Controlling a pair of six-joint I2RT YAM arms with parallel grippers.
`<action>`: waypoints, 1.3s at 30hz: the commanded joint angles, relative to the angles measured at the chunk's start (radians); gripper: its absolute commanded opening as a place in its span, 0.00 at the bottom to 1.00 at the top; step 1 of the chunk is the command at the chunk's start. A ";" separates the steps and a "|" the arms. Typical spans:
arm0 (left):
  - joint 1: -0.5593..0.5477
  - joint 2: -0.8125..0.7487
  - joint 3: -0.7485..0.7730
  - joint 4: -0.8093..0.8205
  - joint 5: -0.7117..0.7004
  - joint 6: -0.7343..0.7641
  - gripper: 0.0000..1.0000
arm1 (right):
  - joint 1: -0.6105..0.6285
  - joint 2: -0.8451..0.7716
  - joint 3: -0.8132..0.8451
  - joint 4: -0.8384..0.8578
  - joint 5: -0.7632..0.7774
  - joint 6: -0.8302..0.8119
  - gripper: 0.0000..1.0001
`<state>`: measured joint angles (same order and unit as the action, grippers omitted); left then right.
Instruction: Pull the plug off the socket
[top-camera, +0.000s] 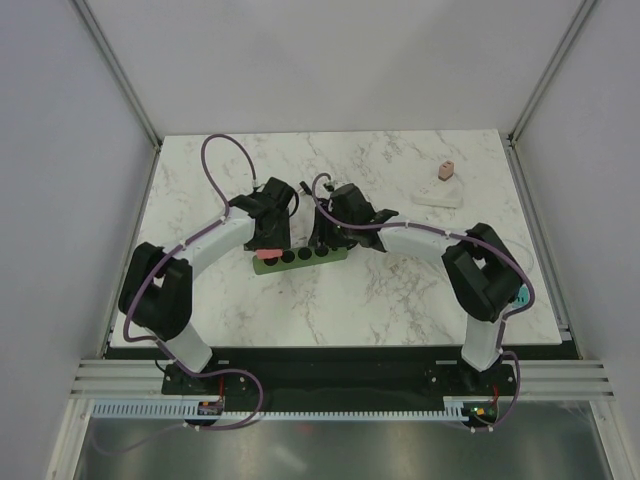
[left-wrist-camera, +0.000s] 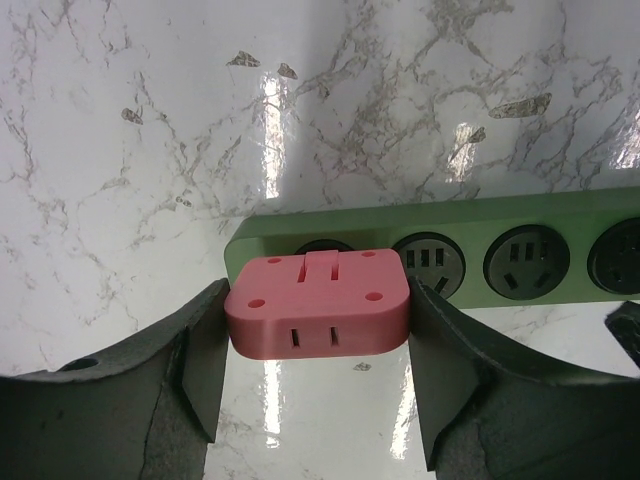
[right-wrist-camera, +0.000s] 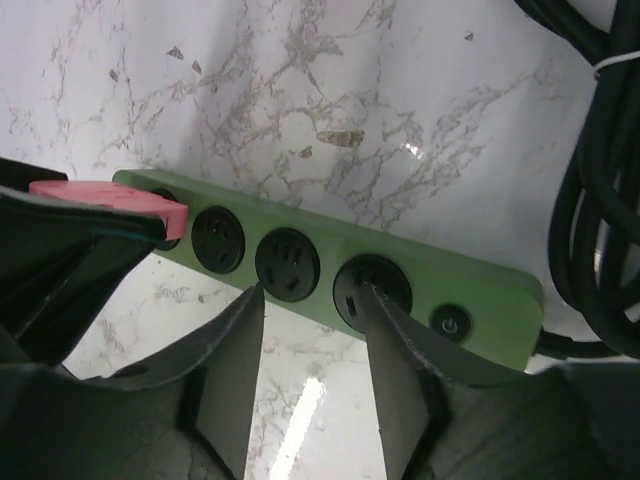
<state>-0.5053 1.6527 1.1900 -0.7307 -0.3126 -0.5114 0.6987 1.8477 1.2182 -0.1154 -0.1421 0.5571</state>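
Note:
A green power strip with several black round sockets lies mid-table. A pink plug sits at its left end. In the left wrist view the pink plug is over the leftmost socket of the strip. My left gripper is shut on it, one finger against each side. I cannot tell whether the plug's pins are still in the socket. My right gripper is open, and its fingertips are above the strip at the near edge, near the right-hand sockets. The plug shows at the left of that view.
A thick black cable coils beyond the strip's right end, by its power button. A small pink block on a white base stands at the back right. The two arms meet over the strip.

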 joint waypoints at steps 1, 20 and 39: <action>0.002 -0.030 -0.013 0.048 0.018 0.008 0.25 | 0.019 0.060 0.056 0.026 0.041 0.062 0.51; 0.005 -0.054 -0.030 0.074 0.050 0.001 0.02 | 0.153 0.150 0.046 -0.027 0.360 -0.031 0.00; 0.014 -0.133 -0.024 0.076 0.087 0.002 0.02 | 0.154 0.194 -0.135 0.051 0.334 0.010 0.00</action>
<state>-0.4915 1.6016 1.1389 -0.6933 -0.2745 -0.5095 0.8513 1.9461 1.1637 0.1169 0.1974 0.5774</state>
